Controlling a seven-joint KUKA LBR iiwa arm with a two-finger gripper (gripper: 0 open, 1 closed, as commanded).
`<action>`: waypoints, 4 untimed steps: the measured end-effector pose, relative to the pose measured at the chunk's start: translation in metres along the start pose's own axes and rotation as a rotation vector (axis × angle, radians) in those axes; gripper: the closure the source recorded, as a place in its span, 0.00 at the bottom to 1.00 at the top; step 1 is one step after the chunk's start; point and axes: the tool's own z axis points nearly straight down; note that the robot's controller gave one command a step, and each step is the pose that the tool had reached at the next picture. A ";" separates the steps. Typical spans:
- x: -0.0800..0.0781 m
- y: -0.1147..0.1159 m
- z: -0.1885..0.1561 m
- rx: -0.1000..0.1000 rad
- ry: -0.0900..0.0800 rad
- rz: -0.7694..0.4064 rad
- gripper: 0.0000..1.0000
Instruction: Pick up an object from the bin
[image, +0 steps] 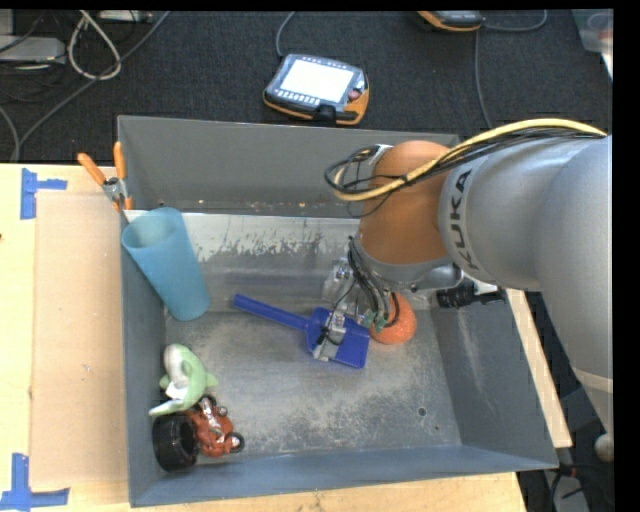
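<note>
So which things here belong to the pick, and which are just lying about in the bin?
Part of the job: grey bin; gripper, low over the broad end of the blue scoop-like tool in its middle.

Lying about: orange ball beside the gripper; blue cup tipped in the far-left corner; green-white toy, red-brown toy and black round thing in the near-left corner.

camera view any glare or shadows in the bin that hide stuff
Camera view: pale glare streaks the back wall of the bin right of the blue cup; the floor evenly lit, shadows soft; the gripper stands over the blue scoop and covers part of the orange ball; the black wheel in the near-left corner reads dark.
</note>
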 end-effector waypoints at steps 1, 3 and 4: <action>0.002 -0.006 0.050 0.005 0.021 -0.074 0.00; 0.001 -0.005 0.050 0.004 0.019 -0.068 1.00; 0.001 -0.005 0.050 0.004 0.019 -0.068 1.00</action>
